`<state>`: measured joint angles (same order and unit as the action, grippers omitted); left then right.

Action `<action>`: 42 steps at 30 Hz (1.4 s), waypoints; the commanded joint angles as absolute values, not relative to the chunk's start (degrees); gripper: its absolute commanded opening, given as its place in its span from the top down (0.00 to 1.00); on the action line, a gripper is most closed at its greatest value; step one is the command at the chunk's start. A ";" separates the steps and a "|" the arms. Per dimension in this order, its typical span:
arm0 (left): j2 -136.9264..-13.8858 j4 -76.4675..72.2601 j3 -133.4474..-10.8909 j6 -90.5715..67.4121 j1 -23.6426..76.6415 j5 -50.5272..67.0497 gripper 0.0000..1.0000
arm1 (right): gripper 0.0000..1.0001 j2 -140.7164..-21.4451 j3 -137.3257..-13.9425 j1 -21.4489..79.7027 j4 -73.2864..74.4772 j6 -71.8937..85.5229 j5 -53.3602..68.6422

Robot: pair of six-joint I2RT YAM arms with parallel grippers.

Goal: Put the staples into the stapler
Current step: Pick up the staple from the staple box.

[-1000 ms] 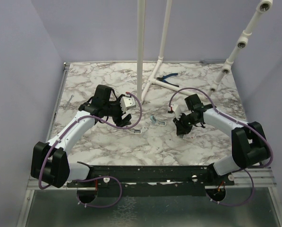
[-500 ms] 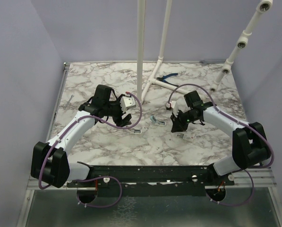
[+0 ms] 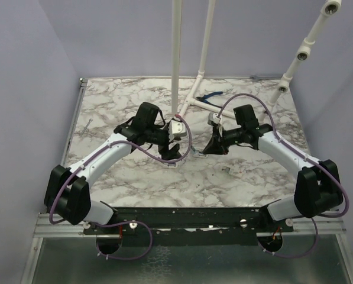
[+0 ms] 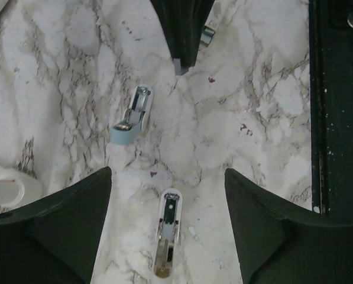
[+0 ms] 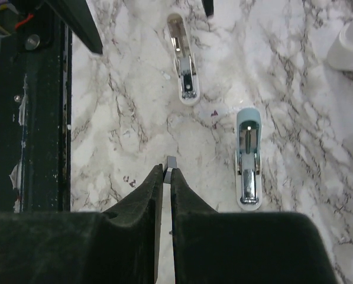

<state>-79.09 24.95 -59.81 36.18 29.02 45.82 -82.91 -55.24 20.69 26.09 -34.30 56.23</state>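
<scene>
The pale blue-green stapler (image 5: 248, 155) lies opened on the marble, metal channel up, just left of my right gripper (image 5: 168, 170). That gripper is shut on a small grey strip of staples (image 5: 171, 161) poking out of its tips. In the left wrist view the stapler (image 4: 132, 115) lies ahead and to the left. My left gripper (image 4: 167, 174) is open, its jaws wide apart over a white, metal-lined stapler piece (image 4: 167, 231). In the top view both grippers, left (image 3: 175, 152) and right (image 3: 206, 149), meet at the table's middle.
The white piece also shows in the right wrist view (image 5: 185, 59). A small pale scrap (image 3: 229, 170) lies right of centre. Blue-handled pliers (image 3: 210, 97) and a white pipe frame (image 3: 188, 100) stand at the back. The black base rail (image 3: 182, 216) runs along the near edge.
Both arms swung in toward the middle. The right gripper moved left from the pale scrap to beside the stapler. The left gripper moved right over the white piece.
</scene>
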 commanded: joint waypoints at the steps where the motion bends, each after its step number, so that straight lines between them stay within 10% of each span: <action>1: -83.40 24.13 -64.47 33.54 32.42 51.67 0.23 | 0.90 -80.31 -57.27 21.01 22.63 -36.08 62.54; 20: -88.98 18.53 -68.46 27.84 40.97 49.84 0.46 | 0.88 -74.71 -51.50 21.01 19.73 -43.23 65.14; 42: -79.46 9.58 -63.15 39.76 42.15 28.19 0.28 | 0.88 -81.71 -49.42 19.08 -6.74 14.54 65.25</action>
<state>-81.62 11.79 -64.34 34.85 41.98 31.42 -80.14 -47.64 19.81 -1.89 1.89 63.44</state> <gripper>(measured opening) 0.724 0.119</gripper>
